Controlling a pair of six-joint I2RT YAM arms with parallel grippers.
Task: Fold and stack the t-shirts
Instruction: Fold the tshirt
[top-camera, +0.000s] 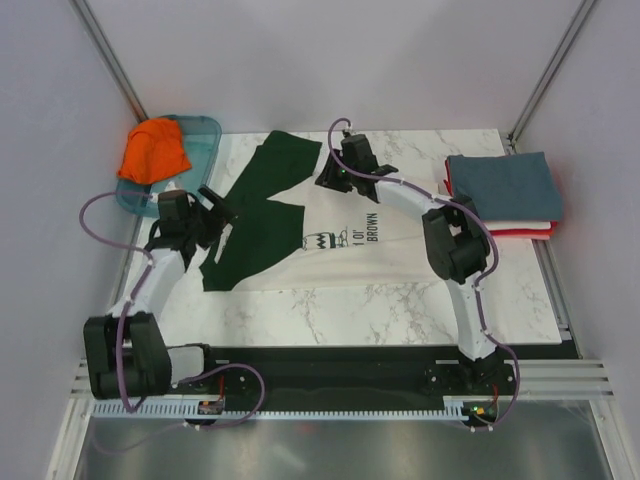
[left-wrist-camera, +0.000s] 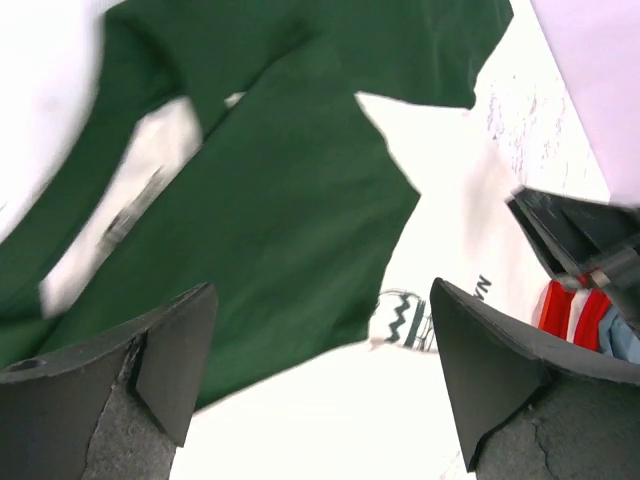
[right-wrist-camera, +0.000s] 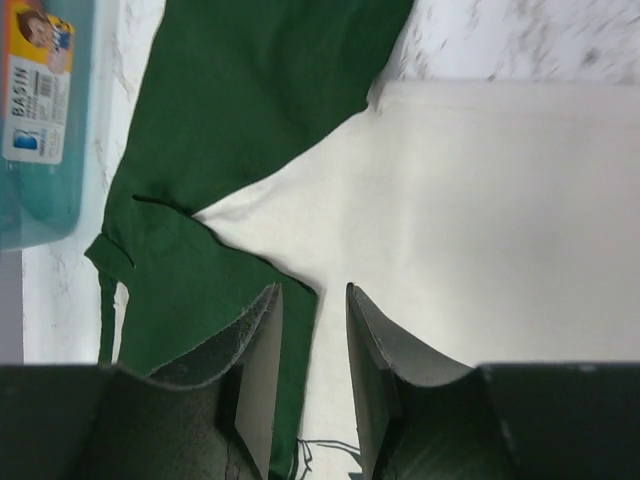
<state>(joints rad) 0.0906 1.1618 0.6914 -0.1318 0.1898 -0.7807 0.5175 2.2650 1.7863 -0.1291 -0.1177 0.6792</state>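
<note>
A cream t-shirt (top-camera: 375, 250) with dark green sleeves (top-camera: 262, 205) and a small black chest print (top-camera: 318, 240) lies spread on the marble table, the green cloth folded over its left part. My left gripper (top-camera: 222, 218) hovers over the tee's left edge, open wide, with nothing between its fingers (left-wrist-camera: 322, 300). My right gripper (top-camera: 330, 180) sits at the tee's upper middle, by the seam where the green sleeve (right-wrist-camera: 240, 120) meets the cream body (right-wrist-camera: 480, 200). Its jaws (right-wrist-camera: 313, 295) stand a little apart with nothing in the gap. An orange t-shirt (top-camera: 155, 150) lies crumpled in the tray.
The translucent teal tray (top-camera: 205, 135) stands at the back left corner. A stack of folded tees (top-camera: 500, 185), slate-blue on top over white and red, rests at the back right. White walls enclose the table on three sides.
</note>
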